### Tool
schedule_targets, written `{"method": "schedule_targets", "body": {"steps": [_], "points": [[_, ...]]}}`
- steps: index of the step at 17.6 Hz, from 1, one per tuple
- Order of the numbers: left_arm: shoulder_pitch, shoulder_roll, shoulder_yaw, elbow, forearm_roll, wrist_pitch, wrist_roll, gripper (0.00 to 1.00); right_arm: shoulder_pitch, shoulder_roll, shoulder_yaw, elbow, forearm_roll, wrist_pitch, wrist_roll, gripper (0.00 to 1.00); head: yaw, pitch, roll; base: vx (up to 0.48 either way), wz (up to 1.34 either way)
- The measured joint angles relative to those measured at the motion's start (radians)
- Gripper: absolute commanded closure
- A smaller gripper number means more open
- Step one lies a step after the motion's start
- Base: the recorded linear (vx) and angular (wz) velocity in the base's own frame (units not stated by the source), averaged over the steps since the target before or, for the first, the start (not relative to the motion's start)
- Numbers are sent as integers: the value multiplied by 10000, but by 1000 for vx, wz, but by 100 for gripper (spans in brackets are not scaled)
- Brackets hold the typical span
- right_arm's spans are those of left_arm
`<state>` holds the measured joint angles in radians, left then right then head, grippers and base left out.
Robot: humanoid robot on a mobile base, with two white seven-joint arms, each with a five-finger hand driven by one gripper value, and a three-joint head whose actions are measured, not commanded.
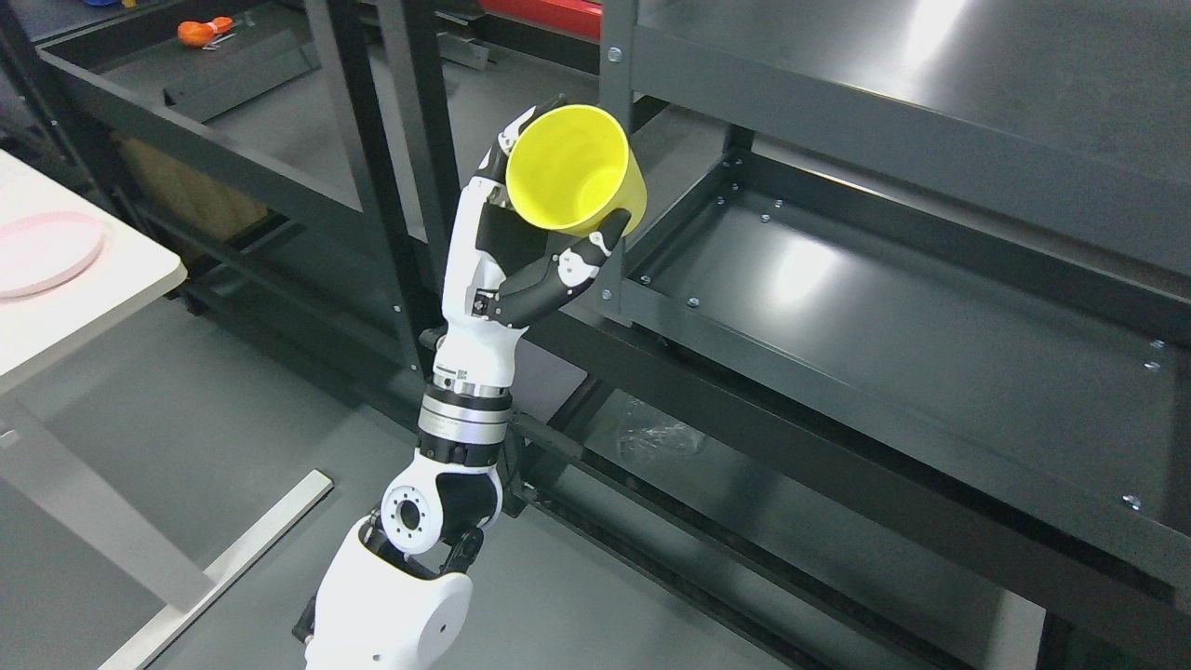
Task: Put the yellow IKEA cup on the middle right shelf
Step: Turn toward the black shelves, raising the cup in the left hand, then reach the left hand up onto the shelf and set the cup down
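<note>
My left hand (549, 200) is shut on a yellow plastic cup (575, 171) and holds it tilted, mouth facing up toward the camera. The thumb (586, 256) presses the cup's lower side; other fingers wrap behind it. The cup hangs in the air at the left front corner post (614, 140) of the right shelf unit, just left of and above the dark metal middle shelf (893, 316). The left arm (465, 400) rises from the bottom left. The right arm is out of view.
A second dark shelf unit (214, 102) stands at the left with an orange object (205, 31) on top. A white table (84, 288) with a pink plate (42, 251) is at far left. An upper shelf (930, 74) overhangs the middle shelf. A lower shelf (744, 521) is below.
</note>
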<state>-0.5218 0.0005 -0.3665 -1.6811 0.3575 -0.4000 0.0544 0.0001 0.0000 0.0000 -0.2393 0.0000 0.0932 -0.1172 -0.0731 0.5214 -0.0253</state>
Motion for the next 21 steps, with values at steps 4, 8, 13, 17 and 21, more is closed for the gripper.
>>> {"method": "schedule_targets", "body": {"steps": [4,8,13,17,21], "points": [[-874,-2,-503,-273,-1,138,105,98,-1,0,0,0,0,0,-1,1,0,0,0,-11,-377],[-1802,-4,-736,-435,9,914,1178,100,0,0,0,0,0,0,-2,1,0,0,0,29,-278],[-3473,-4,-965,-530,836,2989,2548,100,-2,0,0,0,0,-2,-3,1,0,-1,0,68,-208],[-4451,-6,-1086,-446,2044,5068,3290,100,-2,0,0,0,0,-3,-3,1,0,-2,0,112,-324],[-5133,-6,-1296,-271,3056,6390,4116,100,-2,0,0,0,0,-3,-27,1,0,-2,0,139,-287]]}}
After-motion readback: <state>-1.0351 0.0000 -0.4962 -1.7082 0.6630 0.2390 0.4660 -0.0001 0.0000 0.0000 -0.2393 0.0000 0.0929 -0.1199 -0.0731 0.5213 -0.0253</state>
